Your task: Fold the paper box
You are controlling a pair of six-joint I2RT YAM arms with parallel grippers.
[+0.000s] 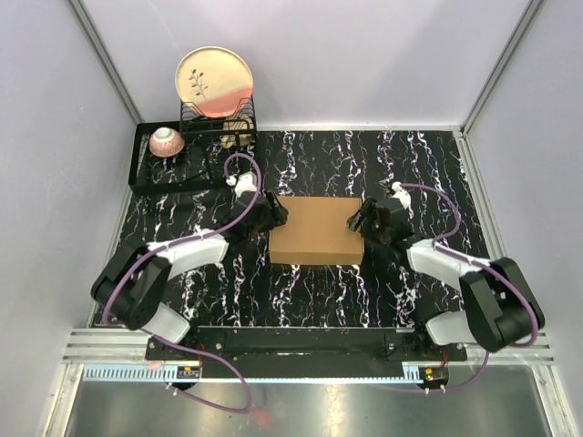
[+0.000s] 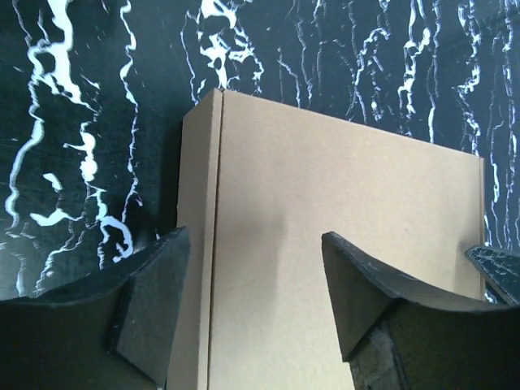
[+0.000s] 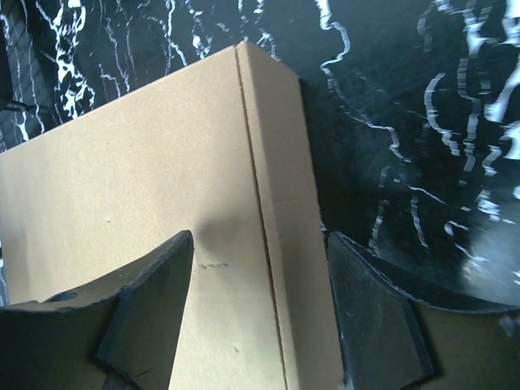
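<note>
The paper box [image 1: 316, 230] lies flat and closed on the black marbled table, a plain brown carton between my two arms. My left gripper [image 1: 273, 215] is at its left end. In the left wrist view the left gripper [image 2: 255, 236] stands open over the paper box [image 2: 341, 244], one finger [image 2: 154, 301] beside the narrow side face and the other [image 2: 366, 284] over the top. My right gripper [image 1: 364, 221] is at the right end. The right gripper [image 3: 260, 236] is also open, straddling the top edge crease of the paper box [image 3: 122, 179]. Neither grips anything.
A black dish rack [image 1: 146, 177] stands at the back left with an upright patterned plate [image 1: 215, 82] and a pink bowl [image 1: 167, 141]. Grey walls enclose the table on the left, right and back. A metal rail [image 1: 291, 350] runs along the near edge.
</note>
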